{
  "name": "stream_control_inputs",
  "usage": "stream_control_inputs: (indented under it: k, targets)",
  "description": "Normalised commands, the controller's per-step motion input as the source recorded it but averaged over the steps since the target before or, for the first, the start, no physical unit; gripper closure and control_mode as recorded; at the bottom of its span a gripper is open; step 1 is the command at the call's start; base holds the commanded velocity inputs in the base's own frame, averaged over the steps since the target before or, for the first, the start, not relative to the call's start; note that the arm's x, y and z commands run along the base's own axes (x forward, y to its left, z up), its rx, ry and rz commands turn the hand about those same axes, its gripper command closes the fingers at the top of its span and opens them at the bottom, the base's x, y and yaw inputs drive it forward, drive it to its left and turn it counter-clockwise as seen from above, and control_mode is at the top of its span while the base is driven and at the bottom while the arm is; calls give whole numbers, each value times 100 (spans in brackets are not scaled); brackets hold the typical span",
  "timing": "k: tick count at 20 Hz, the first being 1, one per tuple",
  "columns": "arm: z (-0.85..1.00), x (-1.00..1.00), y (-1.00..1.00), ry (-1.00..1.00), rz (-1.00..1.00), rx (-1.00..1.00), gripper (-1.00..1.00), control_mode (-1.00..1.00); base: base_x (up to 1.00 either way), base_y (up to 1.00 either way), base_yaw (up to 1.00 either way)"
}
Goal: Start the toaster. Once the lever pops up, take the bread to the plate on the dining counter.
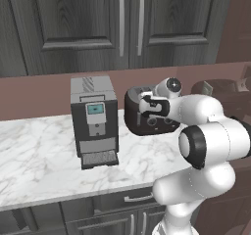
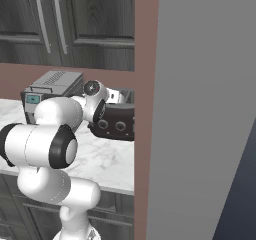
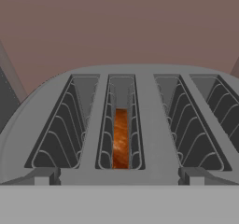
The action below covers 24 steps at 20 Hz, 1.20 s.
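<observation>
The toaster is sitting on the marble tabletop, at 3 o'clock from the coffee machine and just beside it. The claw is hovering over the toaster's top with its jaws spread wide, gripping nothing.

In the hand view, the bread is standing on edge deep in the second slot from the left, toward 6 o'clock of the frame, well below the slot's rim.

Risks, as I am judging them: the lever is not clearly showing, so the claw may be pressing on the toaster's body or a slot edge instead of the lever, and the toaster would not be starting. Reaching in too soon, while the slice is sunk, could be jamming a finger against the wire guides. A pinch on only the thin top edge may be letting the slice tilt or slip during the carry.

Count: one toaster, four slots, one slice, two knobs on the front, one coffee machine, one claw.
</observation>
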Motion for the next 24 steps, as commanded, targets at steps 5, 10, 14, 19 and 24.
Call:
stream_control_inputs:
  k: [5,10,14,19,24]
  targets:
    - [0,0,0,0,0,0,-100,-100,0,0,0]
    - [0,0,0,0,0,0,-100,-100,0,0,0]
    - [0,0,0,0,0,0,-100,-100,0,0,0]
    - [0,0,0,0,0,0,-100,-100,0,0,0]
    - [0,0,0,0,0,0,-100,-100,0,0,0]
